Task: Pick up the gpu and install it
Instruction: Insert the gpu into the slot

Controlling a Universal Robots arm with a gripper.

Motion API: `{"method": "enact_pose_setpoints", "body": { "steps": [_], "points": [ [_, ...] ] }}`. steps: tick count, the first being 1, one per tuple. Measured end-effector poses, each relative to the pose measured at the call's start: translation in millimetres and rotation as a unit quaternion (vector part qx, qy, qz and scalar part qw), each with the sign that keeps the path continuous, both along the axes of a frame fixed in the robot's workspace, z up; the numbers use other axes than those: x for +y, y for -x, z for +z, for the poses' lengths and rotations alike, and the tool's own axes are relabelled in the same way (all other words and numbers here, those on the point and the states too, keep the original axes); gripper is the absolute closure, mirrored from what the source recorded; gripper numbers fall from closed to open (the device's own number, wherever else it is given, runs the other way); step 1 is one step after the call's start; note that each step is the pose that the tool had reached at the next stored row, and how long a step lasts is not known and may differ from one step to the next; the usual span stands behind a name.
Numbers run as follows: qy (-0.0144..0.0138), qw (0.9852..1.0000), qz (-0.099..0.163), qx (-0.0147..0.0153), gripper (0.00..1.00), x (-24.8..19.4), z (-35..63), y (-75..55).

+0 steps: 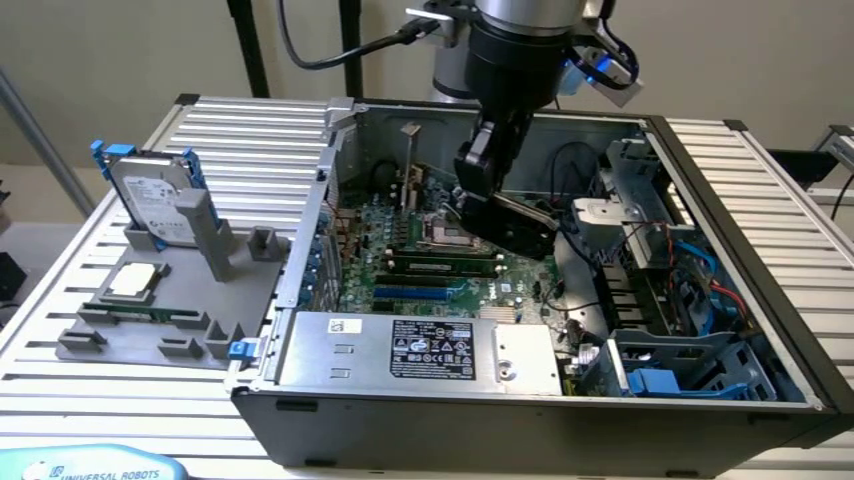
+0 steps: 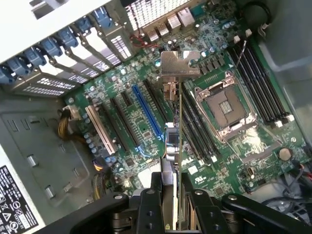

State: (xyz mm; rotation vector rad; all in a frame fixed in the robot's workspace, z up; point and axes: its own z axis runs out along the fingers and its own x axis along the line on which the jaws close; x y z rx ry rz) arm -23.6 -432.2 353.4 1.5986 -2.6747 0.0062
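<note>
Jaws grip the gpu [image 2: 174, 141] edge-on above the motherboard [image 2: 131, 83]. A slight tilt could jam its edge against the board.

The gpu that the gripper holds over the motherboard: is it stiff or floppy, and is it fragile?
The gpu is probably stiff: clamped edge-on in the gripper, it runs straight to its silver bracket without sagging. It looks thin and likely fragile, so a skewed push toward the motherboard may harm it.
</note>
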Motion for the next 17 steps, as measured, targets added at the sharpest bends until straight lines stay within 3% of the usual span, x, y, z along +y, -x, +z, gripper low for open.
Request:
{"method": "enact_pose_setpoints", "body": {
  "steps": [4, 9, 12, 17],
  "points": [
    [0.0001, 0.9994, 0.036, -0.0002, 0.74, 0.0, -3.3, 0.0],
    [0.0000, 0.9967, 0.081, -0.0006, 0.74, 0.0, -7.7, 0.0],
    [0.0001, 0.9941, 0.109, -0.0008, 0.74, 0.0, -9.9, 0.0],
    [0.0000, 0.9881, 0.154, -0.0008, 0.74, 0.0, -13.6, 0.0]
  ]
}}
